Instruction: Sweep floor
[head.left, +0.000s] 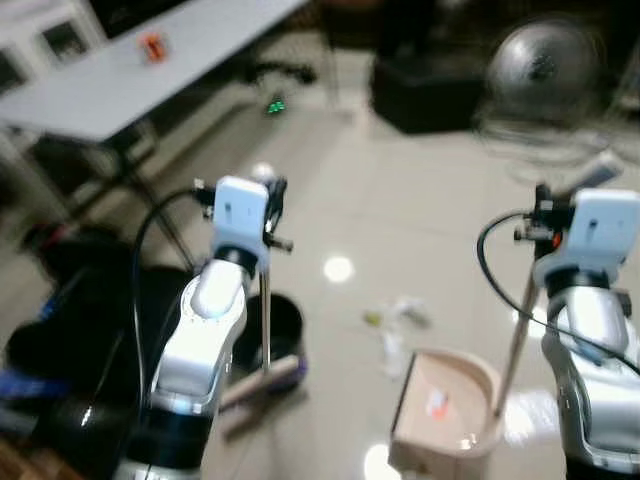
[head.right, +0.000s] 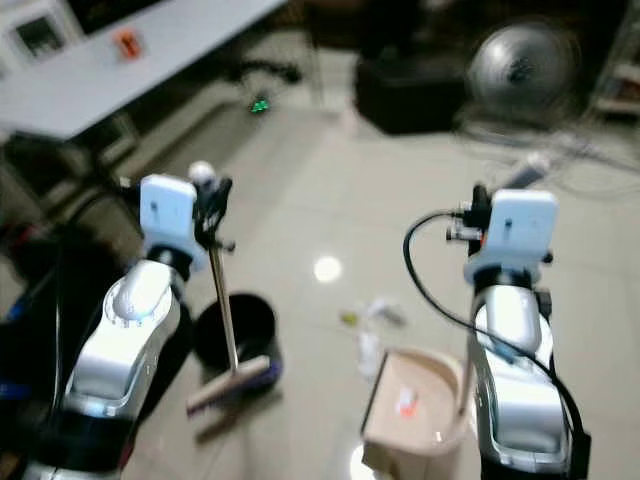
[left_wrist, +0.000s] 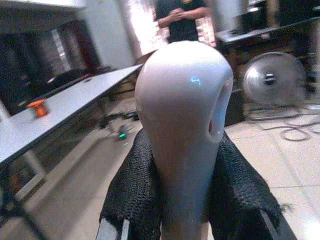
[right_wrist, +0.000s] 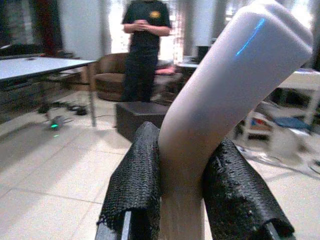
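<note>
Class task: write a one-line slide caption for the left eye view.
Left claw holds a broom, right claw a dustpan, litter between.

Both arms raised forward, left gripper (left_wrist: 182, 200) and right gripper (right_wrist: 182, 200) clamped closed.

Glossy tile floor (head.left: 400, 200), smooth plastic broom handle (left_wrist: 182, 125), rough cloth-padded fingers (left_wrist: 132, 190).

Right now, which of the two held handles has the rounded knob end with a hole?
The broom handle in the left pincer; the dustpan handle in the right pincer ends in a plain angled tube.
</note>
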